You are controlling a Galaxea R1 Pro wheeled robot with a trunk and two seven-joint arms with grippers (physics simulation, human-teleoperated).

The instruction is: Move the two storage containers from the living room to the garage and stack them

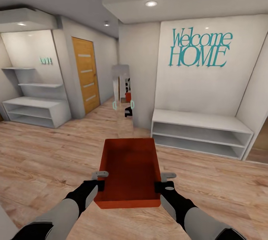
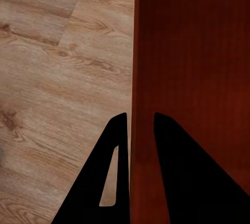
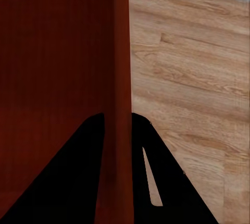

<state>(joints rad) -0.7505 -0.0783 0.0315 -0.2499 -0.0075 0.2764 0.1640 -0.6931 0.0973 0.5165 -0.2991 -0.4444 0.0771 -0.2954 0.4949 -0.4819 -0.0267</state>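
Light wood plank floor (image 1: 44,158) spans the hallway, with white shelving (image 1: 201,134) ahead. The orange-red rectangular storage container (image 1: 130,171) hangs above it between both arms. Left gripper (image 2: 136,130) and right gripper (image 3: 119,125) jaws each pinch a side wall. Risk: uneven arm motion could twist the bin free.

Your storage container (image 1: 130,169), carried level above the wood plank floor.
You have an orange-red rectangular bin, open-topped and empty, upright, long axis pointing away from you, each long side wall pinched between gripper fingers.
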